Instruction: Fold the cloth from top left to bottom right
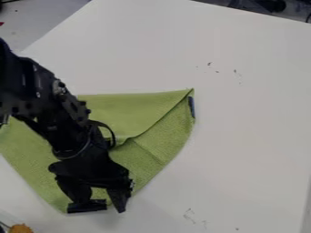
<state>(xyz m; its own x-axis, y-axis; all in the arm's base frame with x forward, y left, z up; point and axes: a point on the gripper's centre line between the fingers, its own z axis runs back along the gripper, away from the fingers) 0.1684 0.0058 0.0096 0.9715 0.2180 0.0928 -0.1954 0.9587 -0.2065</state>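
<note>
A broad, smooth white table (243, 136) is carrying a soft, green, textured fabric cloth (155, 152), which is lying partly doubled, its upper flap (130, 111) coming down over the layer beneath. The jointed black metal robot arm (36, 88) is crossing the cloth from the left, and its black two-finger gripper (103, 205) is hanging by the bottom edge, its fingers (119, 200) standing spread with nothing between them. Being limp and light, the cloth is probably going to need little force and to be hard to damage, though liable to bunch or slide. The flap's loose corner, partly hiding under the arm, is looking like the best hold, pinching the top layer alone. A small blue tag (191, 106) is edging the right corner.
</note>
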